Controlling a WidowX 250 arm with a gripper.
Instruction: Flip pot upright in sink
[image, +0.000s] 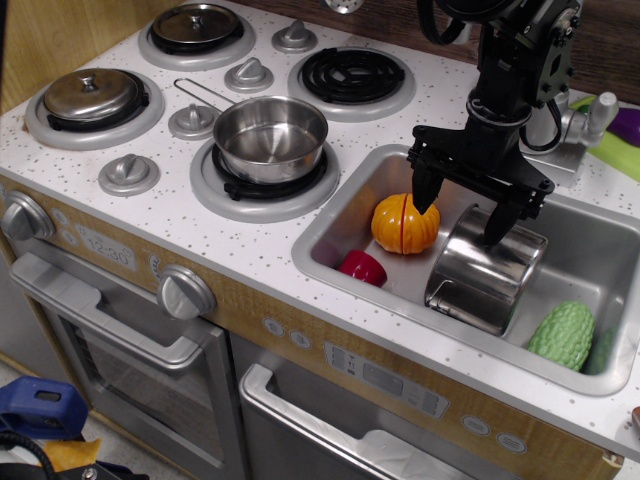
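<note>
The shiny steel pot (487, 270) lies tilted on its side in the sink (590, 235), its base turned toward the gripper and its mouth facing the sink's front wall. My gripper (460, 217) is open, hanging just above the pot's upper end, one finger beside the orange pumpkin (404, 224), the other over the pot's far edge. It holds nothing.
A red toy piece (362, 267) lies left of the pot and a green bumpy vegetable (562, 335) lies at the sink's right end. A steel saucepan (270, 138) with a wire handle sits on the front burner. A faucet (588, 125) stands behind the sink.
</note>
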